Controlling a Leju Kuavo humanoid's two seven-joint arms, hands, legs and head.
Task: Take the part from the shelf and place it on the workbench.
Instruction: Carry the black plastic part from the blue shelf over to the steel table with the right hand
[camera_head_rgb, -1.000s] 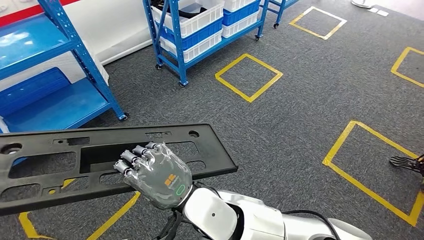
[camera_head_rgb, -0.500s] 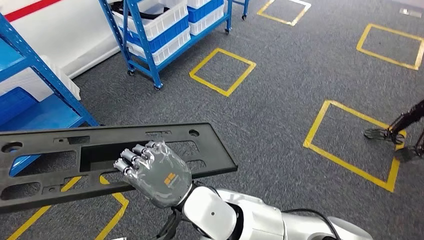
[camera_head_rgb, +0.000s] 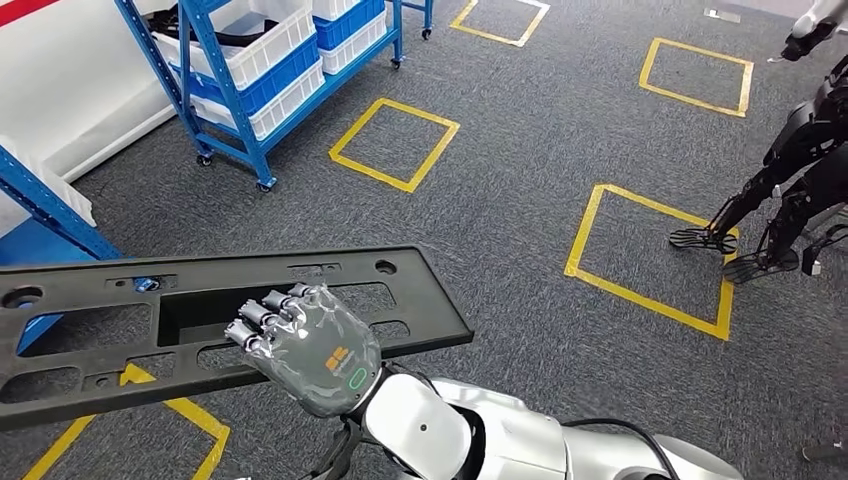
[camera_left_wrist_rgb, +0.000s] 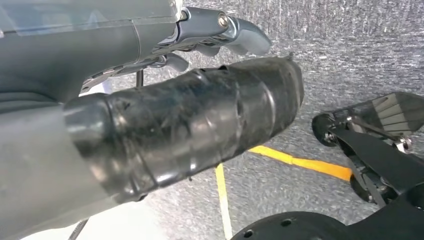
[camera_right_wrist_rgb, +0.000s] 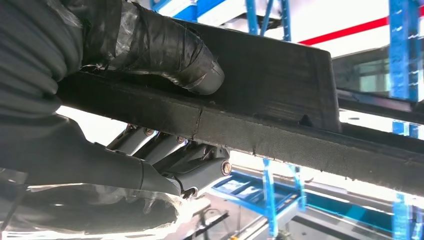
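Here the part (camera_head_rgb: 215, 320), a long black perforated panel, is off the shelf and carried above the grey carpeted floor (camera_head_rgb: 520, 180), so the pick-up is judged complete; the carry and the placing on the bench are left, and no bench is in sight. The right hand (camera_head_rgb: 305, 345) grips the panel's near long edge: in the head view its fingers (camera_head_rgb: 262, 315) lie across the top face, and in the right wrist view its taped thumb (camera_right_wrist_rgb: 165, 47) presses one face of the panel while the fingers close on the other. The right forearm comes in from below and right, the hand turned back-upward. The left hand (camera_left_wrist_rgb: 150, 120) hangs over the floor; it is open and empty. Beyond the right hand, past the panel, stands a blue shelf (camera_head_rgb: 255, 75) with white bins; well to its right stands another dark robot (camera_head_rgb: 790, 170) on yellow floor markings.
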